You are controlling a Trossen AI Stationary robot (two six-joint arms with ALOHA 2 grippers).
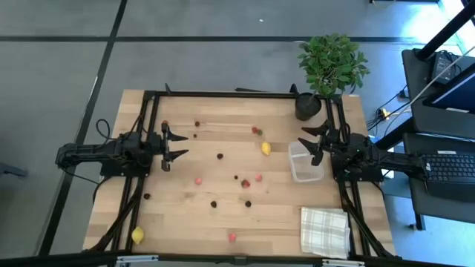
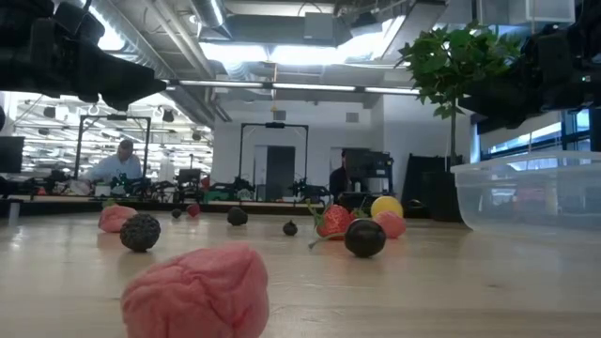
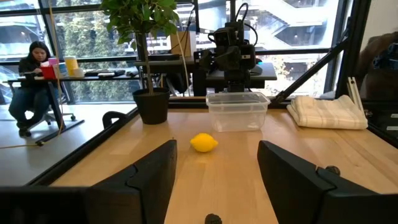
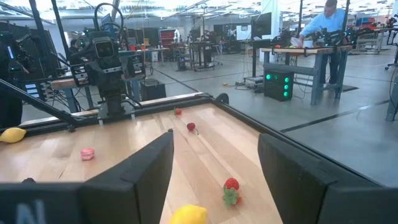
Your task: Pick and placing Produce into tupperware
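Tupperware (image 1: 305,163) near worktop (image 1: 178,215) right edge, just beside right hand (image 1: 315,142); that hand open, empty. Produce (image 1: 245,183) scattered mid-worktop, wide bare wood between pieces. Left hand (image 1: 175,144) at left side, open, empty. No legible writing.

The wooden counter (image 1: 178,215) carries scattered produce (image 1: 220,156): red, pink and dark pieces in the middle, one lemon (image 1: 266,148) just beside the clear tupperware (image 1: 305,164), another lemon (image 1: 137,236) near the left front corner. A checked cloth (image 1: 325,231) and a black plant pot (image 1: 307,106) stand on the right side.
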